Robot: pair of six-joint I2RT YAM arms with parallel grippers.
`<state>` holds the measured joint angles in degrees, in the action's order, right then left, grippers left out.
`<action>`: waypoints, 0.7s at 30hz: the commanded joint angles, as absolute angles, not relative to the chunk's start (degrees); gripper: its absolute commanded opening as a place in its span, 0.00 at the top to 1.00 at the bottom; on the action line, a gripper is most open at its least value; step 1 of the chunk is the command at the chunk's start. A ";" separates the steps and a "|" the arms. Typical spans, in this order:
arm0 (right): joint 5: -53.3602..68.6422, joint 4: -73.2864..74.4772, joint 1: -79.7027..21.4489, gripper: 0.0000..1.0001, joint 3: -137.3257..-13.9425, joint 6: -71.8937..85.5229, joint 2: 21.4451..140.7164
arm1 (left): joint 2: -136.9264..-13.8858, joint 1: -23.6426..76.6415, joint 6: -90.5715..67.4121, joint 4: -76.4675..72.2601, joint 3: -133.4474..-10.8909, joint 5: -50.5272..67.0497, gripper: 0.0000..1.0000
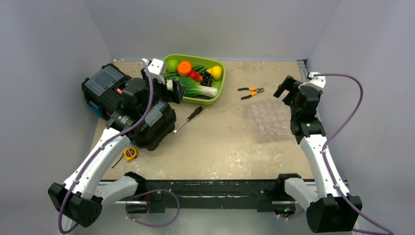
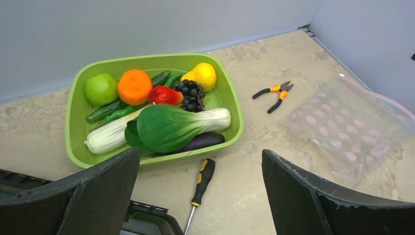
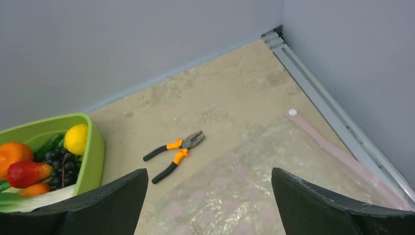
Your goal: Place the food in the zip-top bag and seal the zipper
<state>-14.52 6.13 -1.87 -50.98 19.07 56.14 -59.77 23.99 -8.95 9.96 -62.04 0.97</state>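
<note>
bag flat, mouth toward right wall, zipper running near-far

A matt, rough, patchily stained finish is being shown by the beige tabletop. The tray is being seen as smooth lime-green plastic with a soft sheen. The zip-top bag is being presented as thin clear film, crinkled and catching light, and its zipper as a smooth pinkish plastic strip. The orange is being rendered with a matt skin, the bok choy with a smooth, faintly glossy leaf and ribbed stem. A dull grey metal head is being shown on the pliers. Matt black plastic with roughened edges is being displayed by the fingers of the left pincer.
</note>
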 commanded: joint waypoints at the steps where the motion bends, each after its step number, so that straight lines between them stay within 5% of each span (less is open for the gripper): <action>1: -21.37 9.28 -1.93 0.01 -47.45 24.55 53.22 | -59.55 26.41 -7.61 8.33 -64.36 2.66 0.05; 13: -40.49 17.60 -0.18 0.01 -33.60 53.39 41.87 | -59.44 31.55 -5.94 8.48 -63.19 2.55 0.05; 21: -33.52 13.45 8.21 0.01 -28.22 51.49 37.73 | -60.85 34.29 -4.49 8.97 -63.22 1.79 0.05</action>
